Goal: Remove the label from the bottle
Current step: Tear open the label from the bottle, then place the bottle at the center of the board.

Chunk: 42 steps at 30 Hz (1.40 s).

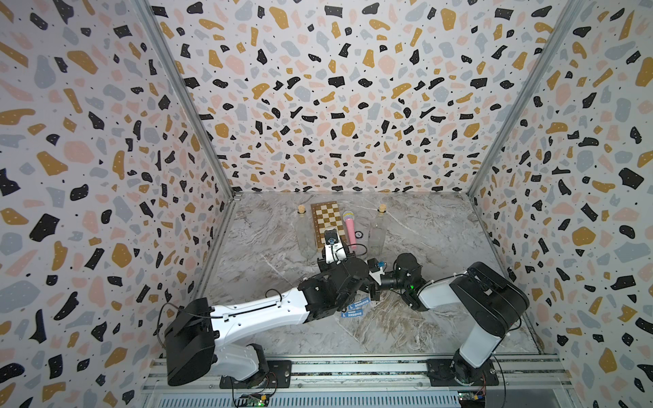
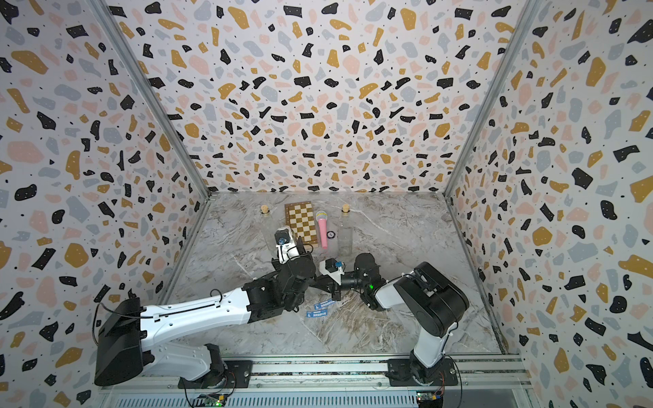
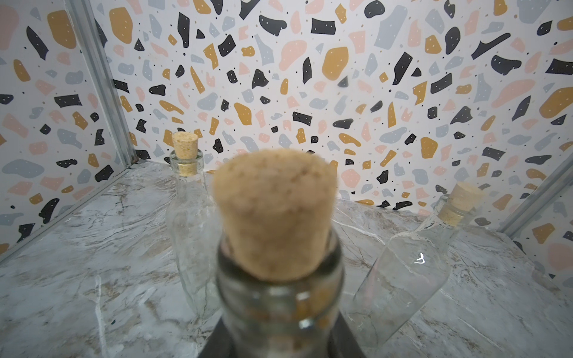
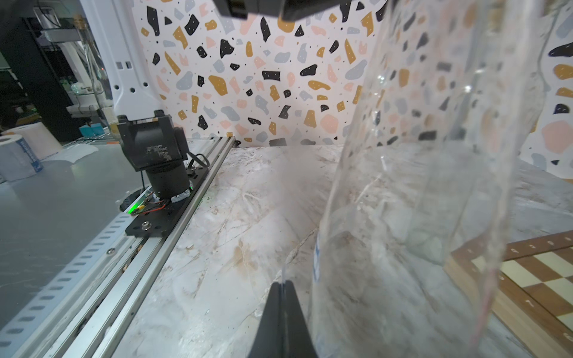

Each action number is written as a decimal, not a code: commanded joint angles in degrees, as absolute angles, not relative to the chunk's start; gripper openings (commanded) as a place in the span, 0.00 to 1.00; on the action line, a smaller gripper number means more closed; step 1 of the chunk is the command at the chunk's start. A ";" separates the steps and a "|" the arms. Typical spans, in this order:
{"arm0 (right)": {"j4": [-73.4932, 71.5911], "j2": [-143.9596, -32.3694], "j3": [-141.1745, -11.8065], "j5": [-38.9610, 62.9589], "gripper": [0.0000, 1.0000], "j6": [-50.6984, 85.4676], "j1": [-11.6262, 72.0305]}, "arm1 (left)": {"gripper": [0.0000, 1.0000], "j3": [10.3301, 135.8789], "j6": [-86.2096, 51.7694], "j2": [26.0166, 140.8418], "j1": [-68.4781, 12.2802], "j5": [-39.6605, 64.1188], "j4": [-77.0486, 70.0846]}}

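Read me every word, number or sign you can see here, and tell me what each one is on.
No text here is clear enough to quote.
Blue labels lying on the table: white print, too small to read.
Corked glass bottle: a white scribble, no clear letter.
Paper roll outside the cell: blue print, blurred.
Black motor housing: worn white marks, unreadable.
Small round disc beside the pink microphone: too small to read.

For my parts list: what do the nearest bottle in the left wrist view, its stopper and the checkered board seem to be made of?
Bottle: likely clear glass, glossy highlights on its rim. Stopper: cork, matte, tan, grainy. Checkered board: probably wood, brown and cream squares, brown frame.
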<state>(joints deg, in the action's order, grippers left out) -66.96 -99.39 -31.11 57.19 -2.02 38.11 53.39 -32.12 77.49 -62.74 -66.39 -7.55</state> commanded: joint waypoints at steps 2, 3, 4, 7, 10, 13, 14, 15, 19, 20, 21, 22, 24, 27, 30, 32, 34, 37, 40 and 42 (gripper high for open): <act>-61.97 -97.81 -33.04 60.66 0.00 -4.79 38.01 | 0.00 53.35 -30.98 75.76 -62.62 -67.72 -10.64; -61.65 -97.72 -33.09 60.41 0.00 -4.74 38.05 | 0.00 53.40 -31.01 75.78 -62.67 -67.68 -10.67; -61.29 -97.60 -33.13 60.30 0.02 -4.79 37.99 | 0.00 53.27 -31.01 75.71 -62.62 -67.59 -10.71; -60.51 -96.95 -32.97 59.62 0.06 -4.81 38.10 | 0.00 53.18 -30.91 75.75 -62.58 -67.50 -10.85; -60.56 -96.34 -32.30 58.38 0.05 -4.53 38.08 | 0.00 53.17 -30.72 75.81 -62.66 -67.59 -10.98; -60.53 -95.51 -31.67 57.48 0.05 -4.25 38.07 | 0.00 52.95 -30.34 75.84 -62.65 -67.69 -11.56; -60.56 -95.16 -31.43 56.99 0.05 -3.98 38.08 | 0.00 52.84 -30.15 75.83 -62.62 -67.68 -11.77; -60.60 -94.63 -31.06 56.49 0.05 -3.79 38.08 | 0.00 52.74 -29.81 75.84 -62.63 -67.74 -12.15; -60.91 -92.35 -29.18 53.26 0.05 -2.46 38.14 | 0.00 52.56 -29.46 75.59 -62.64 -67.94 -12.30; -60.74 -91.55 -28.57 52.08 0.05 -1.81 38.06 | 0.00 52.56 -29.38 75.60 -62.62 -67.94 -12.30; -60.35 -90.57 -27.95 50.89 0.06 -0.98 38.07 | 0.00 52.62 -29.25 75.59 -62.65 -67.90 -12.30; -59.77 -89.65 -27.30 49.81 0.07 -0.09 38.09 | 0.00 52.71 -29.24 75.41 -62.71 -67.85 -12.10; -57.98 -86.45 -25.31 46.55 0.14 2.67 38.07 | 0.00 52.78 -29.53 74.98 -62.71 -67.59 -11.62; -55.99 -80.99 -21.12 40.98 0.28 3.94 38.73 | 0.00 53.06 -29.71 74.42 -62.95 -67.72 -10.54; -55.55 -76.19 -17.89 36.54 0.36 3.38 39.65 | 0.00 53.85 -30.74 74.03 -63.66 -68.21 -8.01; -55.46 -74.29 -16.99 34.23 0.39 2.61 40.57 | 0.00 55.06 -31.73 74.36 -64.22 -69.63 -5.37; -55.43 -73.50 -16.79 32.93 0.42 1.88 41.19 | 0.00 56.27 -32.26 74.74 -64.77 -70.79 -2.92; -55.59 -73.54 -16.70 32.20 0.43 1.53 41.65 | 0.00 57.27 -33.14 74.72 -65.71 -72.68 -0.20; -55.71 -73.65 -16.40 30.60 0.44 1.88 41.99 | 0.00 58.62 -37.31 74.33 -66.19 -74.64 4.82; -56.21 -73.55 -15.98 30.09 0.44 1.89 42.25 | 0.00 60.81 -44.22 74.59 -66.44 -76.28 12.80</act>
<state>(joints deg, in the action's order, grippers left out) -56.05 -74.35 -16.51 32.32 2.09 41.80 55.96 -36.07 76.20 -66.02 -70.63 5.98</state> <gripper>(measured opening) 0.442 0.314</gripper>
